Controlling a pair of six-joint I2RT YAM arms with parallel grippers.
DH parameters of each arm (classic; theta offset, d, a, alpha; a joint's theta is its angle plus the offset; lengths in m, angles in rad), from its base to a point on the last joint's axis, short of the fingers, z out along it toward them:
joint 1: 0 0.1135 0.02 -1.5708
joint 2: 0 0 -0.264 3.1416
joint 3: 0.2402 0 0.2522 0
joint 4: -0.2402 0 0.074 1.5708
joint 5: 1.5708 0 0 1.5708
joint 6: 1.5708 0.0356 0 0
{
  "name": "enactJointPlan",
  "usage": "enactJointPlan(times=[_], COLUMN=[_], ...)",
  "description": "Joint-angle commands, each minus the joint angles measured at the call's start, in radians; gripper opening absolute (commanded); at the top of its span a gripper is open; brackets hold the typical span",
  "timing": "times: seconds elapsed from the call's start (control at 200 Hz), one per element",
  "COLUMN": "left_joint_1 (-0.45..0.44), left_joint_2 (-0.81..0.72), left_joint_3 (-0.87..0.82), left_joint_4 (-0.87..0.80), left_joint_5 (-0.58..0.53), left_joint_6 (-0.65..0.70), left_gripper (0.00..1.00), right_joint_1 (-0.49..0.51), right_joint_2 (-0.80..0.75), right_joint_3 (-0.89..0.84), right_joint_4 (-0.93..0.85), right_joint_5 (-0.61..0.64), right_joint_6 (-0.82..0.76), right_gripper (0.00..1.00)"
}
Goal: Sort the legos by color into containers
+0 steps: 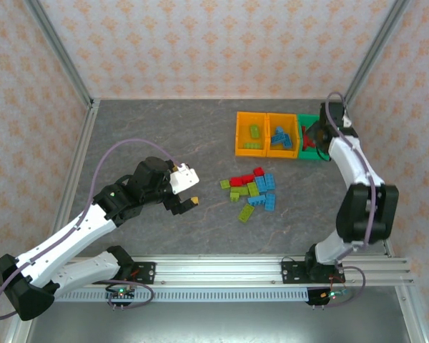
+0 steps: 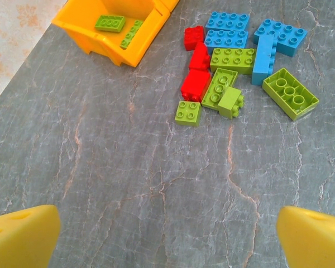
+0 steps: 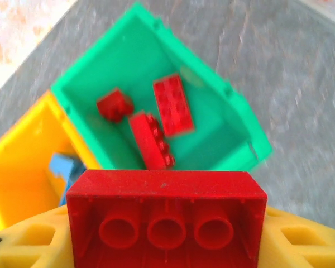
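Sorting is judged to be partly done. A red brick (image 3: pixel 166 215) is pinched between the fingers of the right gripper (image 1: pixel 316 136) and is held, hollow underside toward the wrist camera, at the green bin (image 3: pixel 212 137). Whether it is fully over the opening or just at the near rim cannot be told. Three red bricks (image 3: pixel 170 106) are already laid in that bin, so the held one is judged to be kept there for dropping among its own colour. The bin is set at the right end of a row of three. Blue bricks (image 1: pixel 279 134) are kept in the middle orange bin (image 1: pixel 282 153), and lime green bricks (image 2: pixel 110 22) in the left orange bin (image 1: pixel 250 152).

The left gripper (image 1: pixel 184 203) is hung over the bare table (image 2: pixel 128 184), its yellow fingers (image 2: pixel 22 237) spread wide with nothing between them. It is pointed toward the loose pile (image 2: pixel 234 67), which is near but not touched. Red, blue and green bricks are bunched there, several touching, so a brick at the edge, such as the small green one (image 2: pixel 188 113), is judged easiest to take cleanly. A release is judged to be called for next on the right. A drop onto the rim could send the brick to the table or into the neighbouring bin.
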Motion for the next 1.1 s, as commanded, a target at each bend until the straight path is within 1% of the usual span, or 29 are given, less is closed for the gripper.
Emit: enactJointPlan(times=[0.0,0.05,0.11,0.155,0.24,0.31,0.39,0.475,0.55,0.626,0.661,0.701,0.756,0.851,0.926,1.001,1.096], left_joint_1=[0.008,0.008,0.008,0.008,0.008,0.008,0.013,0.025,0.022,0.008,-0.007,-0.026,-0.042,-0.042,-0.042,-0.043,-0.043], left_joint_2=[-0.024,-0.027,-0.029,-0.030,-0.029,-0.026,-0.018,-0.001,0.037,0.096,0.129,0.169,0.225,0.346,0.452,0.537,0.633], left_joint_3=[0.001,0.001,0.000,-0.001,0.001,0.005,0.019,0.050,0.113,0.196,0.230,0.259,0.284,0.329,0.371,0.376,0.365], left_joint_4=[0.014,0.014,0.013,0.015,0.019,0.020,0.028,0.050,0.050,0.021,0.006,-0.003,0.004,-0.017,-0.057,-0.034,0.038], left_joint_5=[0.007,0.005,0.001,0.003,0.011,0.038,0.115,0.180,0.190,0.188,0.178,0.152,0.085,-0.049,-0.113,-0.116,-0.051], left_joint_6=[-0.005,-0.006,-0.004,-0.004,-0.009,-0.010,-0.031,-0.118,-0.241,-0.369,-0.417,-0.464,-0.548,-0.679,-0.752,-0.808,-0.815], left_gripper=[1.00,1.00,1.00,1.00,1.00,1.00,1.00,1.00,1.00,1.00,1.00,1.00,0.98,0.90,0.83,0.77,0.74], right_joint_1=[-0.025,-0.029,-0.031,-0.030,-0.031,-0.032,-0.031,-0.029,-0.014,0.028,0.055,0.095,0.164,0.310,0.417,0.498,0.549], right_joint_2=[0.148,0.221,0.289,0.320,0.329,0.297,0.213,0.087,-0.050,-0.213,-0.282,-0.364,-0.491,-0.672,-0.786,-0.870,-0.940], right_joint_3=[0.136,0.214,0.309,0.364,0.418,0.411,0.334,0.212,0.095,-0.033,-0.072,-0.115,-0.167,-0.247,-0.304,-0.352,-0.412], right_joint_4=[-0.038,-0.066,-0.103,-0.126,-0.166,-0.189,-0.171,-0.151,-0.153,-0.168,-0.194,-0.238,-0.303,-0.370,-0.401,-0.431,-0.444], right_joint_5=[-0.005,-0.010,-0.016,-0.023,-0.019,-0.020,-0.063,-0.149,-0.249,-0.349,-0.363,-0.373,-0.379,-0.370,-0.348,-0.294,-0.267], right_joint_6=[-0.024,-0.022,-0.029,-0.042,-0.055,-0.062,-0.056,-0.051,-0.053,-0.067,-0.072,-0.080,-0.082,-0.027,0.033,0.100,0.155], right_gripper=[0.58,0.62,0.76,0.83,0.93,0.96,0.97,0.96,0.96,0.95,0.94,0.94,0.94,0.91,0.89,0.87,0.86])
